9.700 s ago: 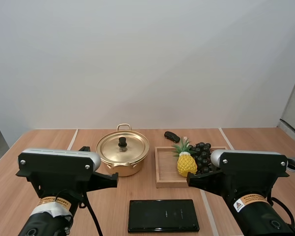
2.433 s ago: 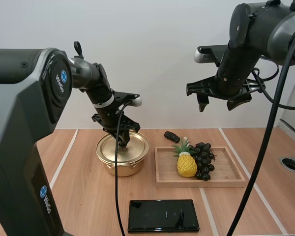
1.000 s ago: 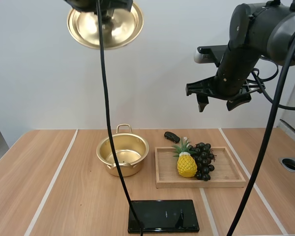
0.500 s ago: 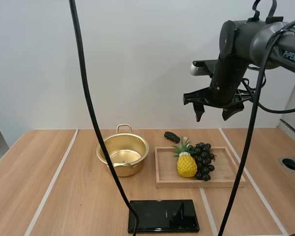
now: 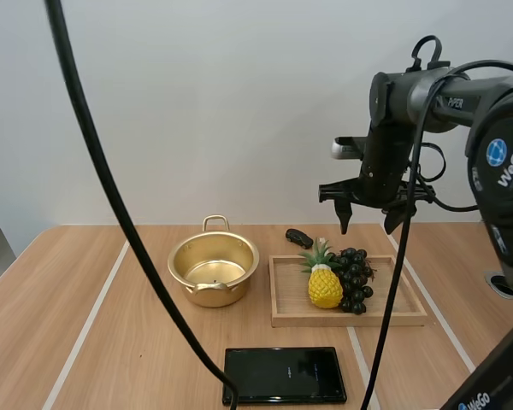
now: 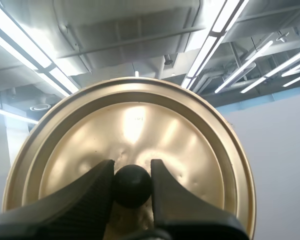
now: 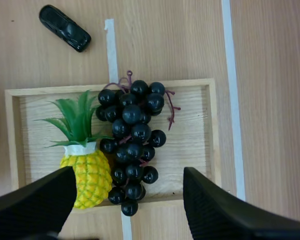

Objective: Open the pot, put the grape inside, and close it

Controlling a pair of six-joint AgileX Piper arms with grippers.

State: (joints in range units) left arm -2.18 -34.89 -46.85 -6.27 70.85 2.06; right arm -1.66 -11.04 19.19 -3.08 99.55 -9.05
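The golden pot (image 5: 214, 272) stands uncovered at the table's middle left. Its lid (image 6: 135, 125) is lifted clear of it, and my left gripper (image 6: 132, 170) is shut on the lid's black knob (image 6: 132, 187). A bunch of dark grapes (image 5: 352, 278) (image 7: 132, 145) lies in the wooden tray (image 5: 393, 299) (image 7: 190, 85), beside a toy pineapple (image 5: 325, 286) (image 7: 85, 172). My right gripper (image 5: 365, 224) (image 7: 129, 172) hangs open well above the tray, its fingers pointing down and straddling the grapes from above without touching them.
A small black object (image 5: 298, 237) (image 7: 65, 28) lies on the table just behind the tray. A flat black slab (image 5: 284, 374) rests near the front edge. Bare wood lies left of the pot and right of the tray.
My right gripper has shifted over the tray, staying open. The lid in my left gripper has risen out of the high view.
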